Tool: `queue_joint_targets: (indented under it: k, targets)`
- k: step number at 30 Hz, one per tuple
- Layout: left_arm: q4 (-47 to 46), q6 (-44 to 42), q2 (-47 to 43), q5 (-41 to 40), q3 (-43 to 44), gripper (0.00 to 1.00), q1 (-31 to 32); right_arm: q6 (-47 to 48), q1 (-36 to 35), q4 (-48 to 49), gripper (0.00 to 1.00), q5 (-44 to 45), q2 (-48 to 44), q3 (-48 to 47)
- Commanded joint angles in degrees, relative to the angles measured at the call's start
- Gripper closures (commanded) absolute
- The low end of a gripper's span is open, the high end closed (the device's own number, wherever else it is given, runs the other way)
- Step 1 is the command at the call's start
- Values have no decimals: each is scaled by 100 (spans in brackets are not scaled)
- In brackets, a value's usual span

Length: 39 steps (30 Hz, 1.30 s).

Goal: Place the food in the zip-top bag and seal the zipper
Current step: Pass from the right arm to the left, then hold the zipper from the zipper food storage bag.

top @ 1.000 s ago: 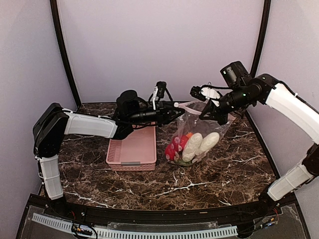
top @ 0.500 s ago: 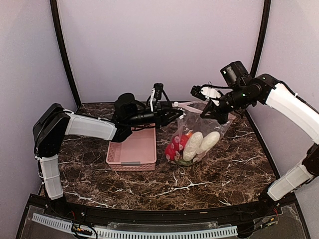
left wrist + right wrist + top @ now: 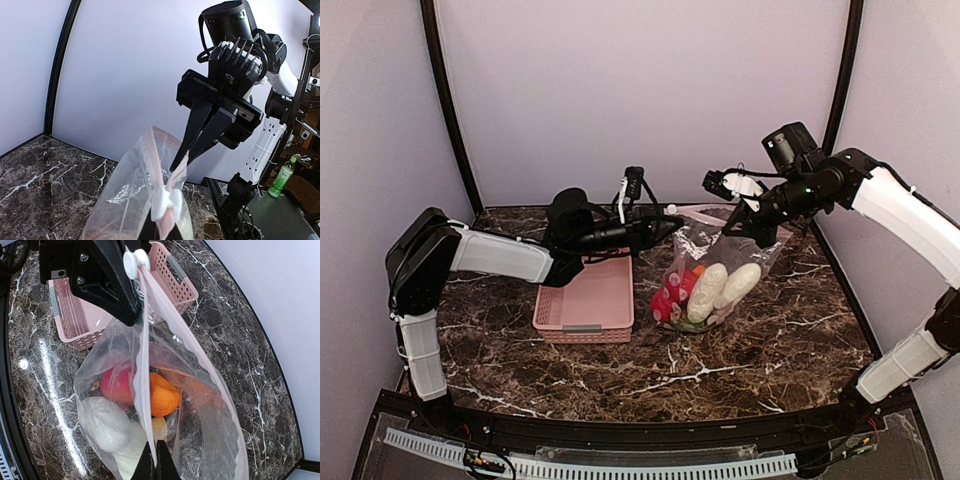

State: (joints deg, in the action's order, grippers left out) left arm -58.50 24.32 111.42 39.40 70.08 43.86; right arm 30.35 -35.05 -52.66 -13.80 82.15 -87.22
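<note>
The clear zip-top bag (image 3: 712, 268) hangs between my two grippers above the marble table. The food lies in its bottom: a red piece (image 3: 117, 385), an orange piece (image 3: 164, 393), two white pieces (image 3: 102, 429) and a yellow piece (image 3: 161, 426). My left gripper (image 3: 665, 222) is shut on the zipper's white slider (image 3: 166, 202) at the left end of the mouth. My right gripper (image 3: 156, 462) is shut on the pinkish zipper strip (image 3: 142, 365) further right. The mouth gapes open behind the strip. In the left wrist view the right gripper (image 3: 181, 159) pinches the strip just beyond the slider.
The pink slotted basket (image 3: 586, 296) stands empty on the table left of the bag, under my left arm; it also shows in the right wrist view (image 3: 170, 271). Dark marble table (image 3: 740, 350) spreads in front. The back wall is close behind both grippers.
My left gripper has drawn slightly leftward and lower with the slider. The right gripper and the bag have hardly moved.
</note>
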Motion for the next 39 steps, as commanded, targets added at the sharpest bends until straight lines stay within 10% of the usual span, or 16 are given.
queue_joint_targets:
  k: [1,16,39]
  targets:
    - [-25,-5,-282,-71,-146,99,-19,-55,190,294,100,61,75,44]
    - [1986,-1295,-1012,-332,-11,99,299,387,115,-159,66,-1866,401,-1264]
    - [2382,-1566,-1249,-625,-57,99,551,370,-253,-308,65,-2440,831,-1491]
